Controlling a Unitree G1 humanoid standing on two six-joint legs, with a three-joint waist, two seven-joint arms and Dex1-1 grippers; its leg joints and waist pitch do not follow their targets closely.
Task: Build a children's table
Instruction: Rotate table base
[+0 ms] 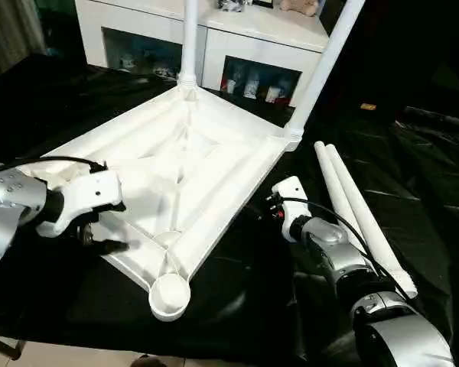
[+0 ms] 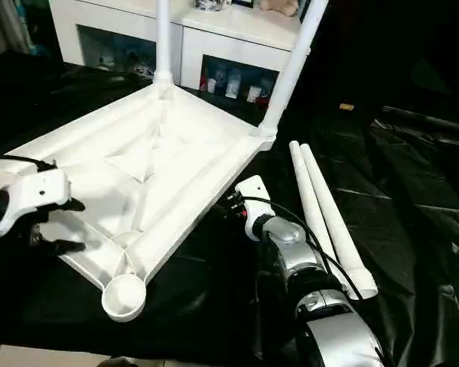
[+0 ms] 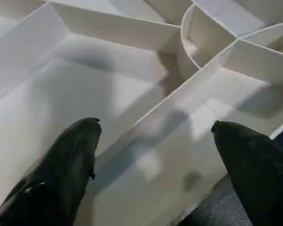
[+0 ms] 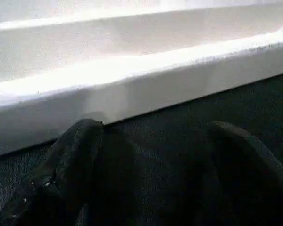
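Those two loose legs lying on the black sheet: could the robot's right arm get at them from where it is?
Probably yes. The loose legs lie just beside the right end effector, on its outer side, with bare black sheet between and nothing over them.

The left pincer [image 3: 153, 129] hangs with its two black fingers [image 3: 66, 165] spread wide over the tabletop [image 3: 61, 94]'s ribbed white underside. A raised rib [image 3: 179, 99] runs between them toward a round corner socket [image 3: 198, 33].

Both head cameras look down and forward over the upturned tabletop [image 1: 191, 168]; each wrist camera sits close, the left above its ribs, the right at its edge.
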